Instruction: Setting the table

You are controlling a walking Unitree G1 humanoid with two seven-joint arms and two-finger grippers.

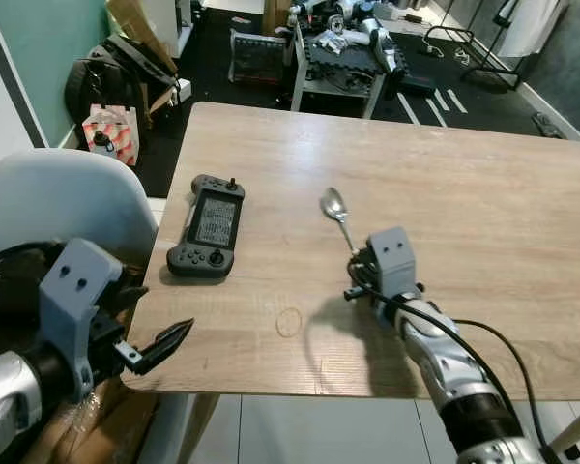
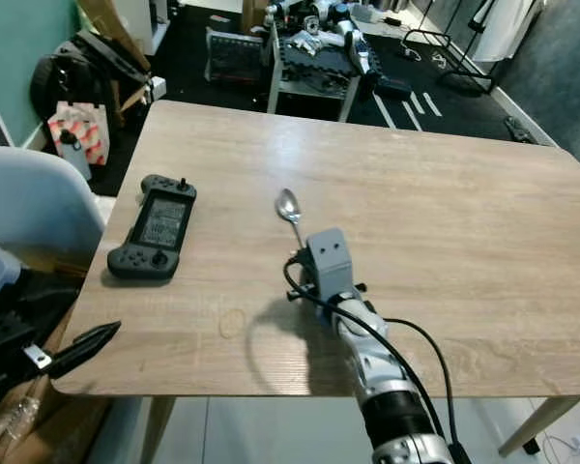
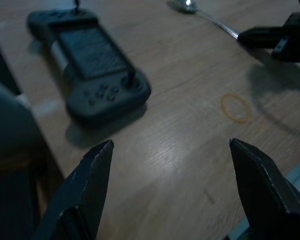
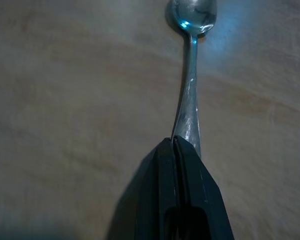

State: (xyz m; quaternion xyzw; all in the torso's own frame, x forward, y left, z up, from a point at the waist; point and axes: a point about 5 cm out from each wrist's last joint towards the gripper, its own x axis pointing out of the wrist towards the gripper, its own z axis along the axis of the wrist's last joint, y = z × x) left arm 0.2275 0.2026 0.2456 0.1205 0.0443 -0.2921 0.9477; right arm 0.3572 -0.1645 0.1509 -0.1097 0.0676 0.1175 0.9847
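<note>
A metal spoon point(image 1: 334, 205) lies on the wooden table point(image 1: 483, 193), its bowl pointing to the far side. My right gripper point(image 1: 355, 257) is low over the table at the near end of the handle. In the right wrist view its fingers point(image 4: 165, 170) are pressed together on the tip of the spoon point(image 4: 190, 75) handle. My left gripper point(image 1: 169, 343) hovers at the table's near left corner. It stands open in the left wrist view point(image 3: 170, 142), with nothing between its fingers.
A black handheld game console point(image 1: 208, 227) lies on the left part of the table, and a thin rubber band point(image 1: 289, 322) near the front edge. A white chair point(image 1: 68, 198) stands at the table's left. Bags, boxes and a cluttered bench sit on the floor beyond.
</note>
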